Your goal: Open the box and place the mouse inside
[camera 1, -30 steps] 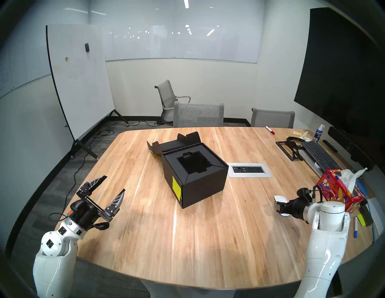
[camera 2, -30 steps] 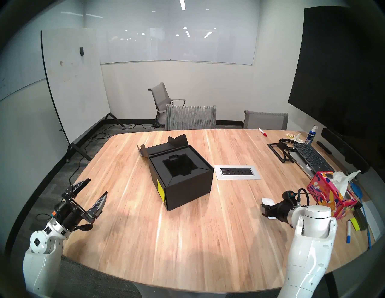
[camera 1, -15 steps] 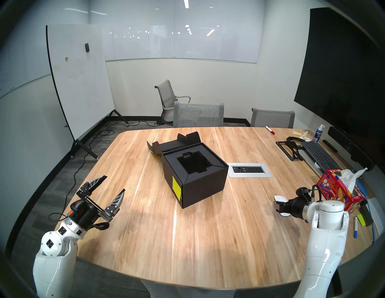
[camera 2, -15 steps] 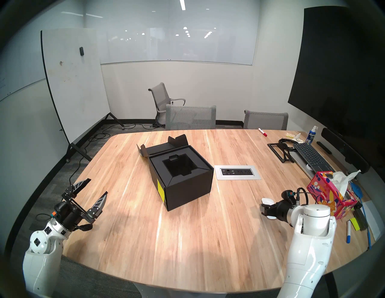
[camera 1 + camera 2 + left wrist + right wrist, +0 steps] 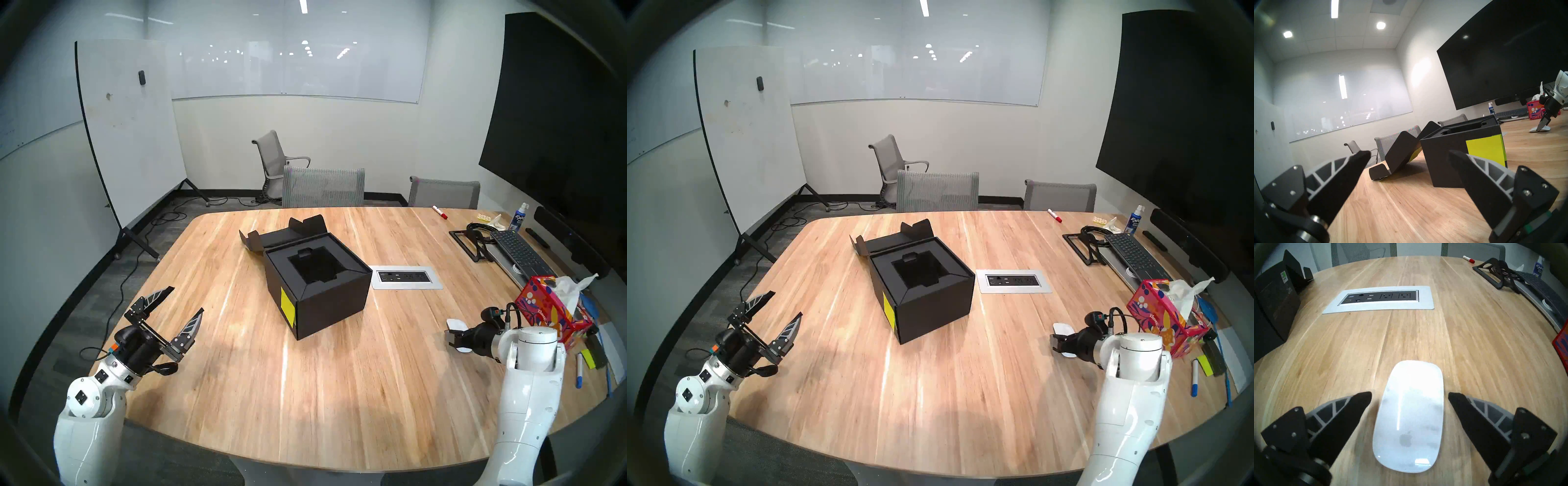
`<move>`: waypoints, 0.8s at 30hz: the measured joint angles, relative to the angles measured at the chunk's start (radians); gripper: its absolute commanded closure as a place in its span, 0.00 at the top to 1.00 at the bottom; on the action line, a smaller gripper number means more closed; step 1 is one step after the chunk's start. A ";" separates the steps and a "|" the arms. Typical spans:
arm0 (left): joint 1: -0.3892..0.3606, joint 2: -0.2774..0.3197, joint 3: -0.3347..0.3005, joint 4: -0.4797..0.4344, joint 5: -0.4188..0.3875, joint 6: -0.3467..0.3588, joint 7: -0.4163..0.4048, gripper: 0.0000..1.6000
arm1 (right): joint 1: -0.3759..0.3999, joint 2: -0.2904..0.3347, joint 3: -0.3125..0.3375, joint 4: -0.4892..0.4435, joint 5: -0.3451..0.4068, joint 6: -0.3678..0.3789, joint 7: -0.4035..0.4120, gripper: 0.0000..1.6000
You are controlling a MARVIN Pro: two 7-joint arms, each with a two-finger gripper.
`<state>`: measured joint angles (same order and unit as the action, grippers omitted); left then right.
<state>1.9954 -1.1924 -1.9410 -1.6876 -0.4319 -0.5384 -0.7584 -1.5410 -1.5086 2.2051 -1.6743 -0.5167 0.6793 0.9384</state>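
The black box (image 5: 330, 300) stands at the table's middle with its flap lid (image 5: 281, 234) folded back and a yellow sticky note on its left side. Its recessed well (image 5: 317, 268) holds nothing. The white mouse (image 5: 1410, 412) lies flat on the table at the near right, also seen as mouse (image 5: 455, 323). My right gripper (image 5: 1410, 394) is open and points down, one finger on each side of the mouse, apart from it. At the near left, my left gripper (image 5: 186, 298) hangs open and empty above the table, facing the box (image 5: 1442, 151).
A power outlet panel (image 5: 405, 277) is set into the table between box and mouse. A red floral tissue box (image 5: 549, 312) stands just right of my right wrist. A keyboard (image 5: 519, 253), stand, markers and spray bottle crowd the right edge. Chairs stand behind the table.
My right arm has shifted very slightly over the mouse, its gripper still open. The left arm and the box have not moved.
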 measured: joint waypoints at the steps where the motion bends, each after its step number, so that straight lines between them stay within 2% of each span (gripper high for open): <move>1: 0.000 0.000 0.000 0.000 0.000 0.000 0.000 1.00 | 0.002 0.001 0.001 0.003 0.000 -0.001 -0.001 1.00; 24: 0.000 0.000 0.000 0.000 0.000 0.000 0.000 1.00 | 0.025 0.018 0.003 0.014 0.000 0.006 0.012 1.00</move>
<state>1.9953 -1.1924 -1.9410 -1.6876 -0.4319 -0.5384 -0.7585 -1.5157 -1.4905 2.2083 -1.6603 -0.5170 0.6857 0.9504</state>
